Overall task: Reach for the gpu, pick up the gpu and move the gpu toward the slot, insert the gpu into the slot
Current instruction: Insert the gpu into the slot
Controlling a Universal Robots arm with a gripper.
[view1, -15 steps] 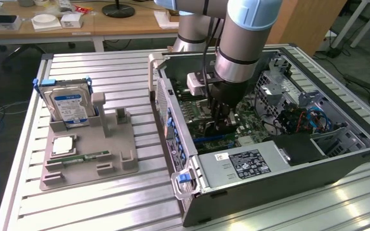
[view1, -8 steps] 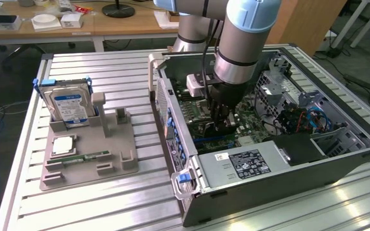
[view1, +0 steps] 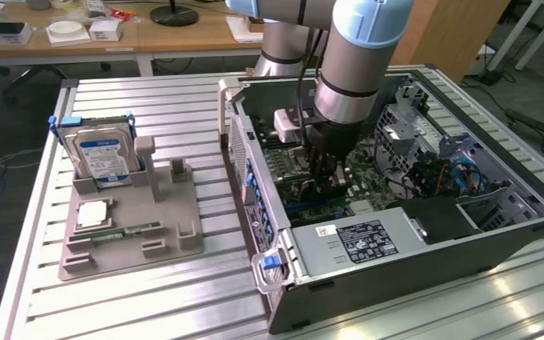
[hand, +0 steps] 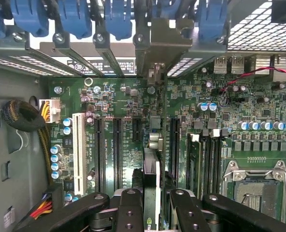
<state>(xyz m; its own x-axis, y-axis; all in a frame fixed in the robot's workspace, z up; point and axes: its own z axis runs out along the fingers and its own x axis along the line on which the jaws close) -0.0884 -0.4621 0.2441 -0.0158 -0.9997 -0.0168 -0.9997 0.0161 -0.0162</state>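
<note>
Gripper (hand: 150, 205) partly closed, fingers (hand: 129, 208) clamped on gpu (hand: 150, 169) held edge-on. Positioned low inside open computer case (view1: 499, 234), directly above motherboard (hand: 259, 121) slots. Hard drive (view1: 102, 159) at 9 o'clock on grey holder (view1: 159, 234).

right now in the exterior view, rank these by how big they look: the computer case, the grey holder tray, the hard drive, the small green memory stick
1. computer case
2. grey holder tray
3. hard drive, standing upright at the tray's far end
4. green memory stick, lying on the tray

The gaps are plain, so nearness to the camera leaves this order unchanged.
</note>
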